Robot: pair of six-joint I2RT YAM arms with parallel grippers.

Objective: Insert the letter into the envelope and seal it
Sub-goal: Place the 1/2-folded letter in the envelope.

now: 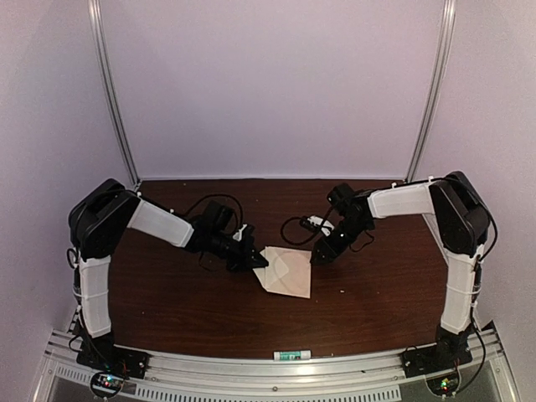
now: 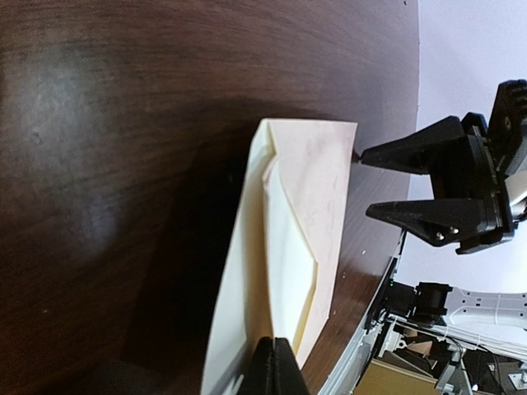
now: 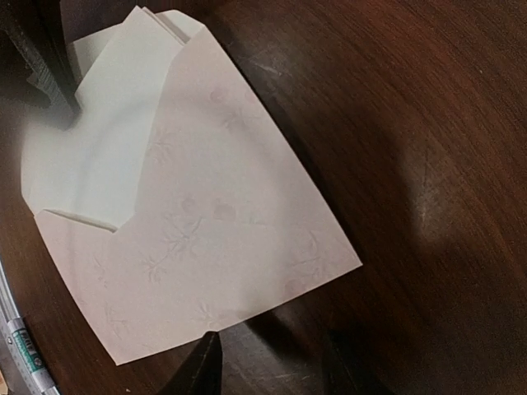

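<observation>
Dark wooden table (image 1: 167, 301) from above: the envelope (image 1: 287, 270) lies mid-table, the left gripper (image 1: 255, 262) clamped on its left edge and the right gripper (image 1: 322, 253) just off its right corner. From the left wrist, the right jaws stand apart, aimed at the envelope's far end. From the right wrist, the letter (image 3: 107, 148) shows paler in the envelope's mouth, beyond the fingers.

Overhead camera looks down; close wrist cameras share the envelope (image 3: 230, 247).
</observation>
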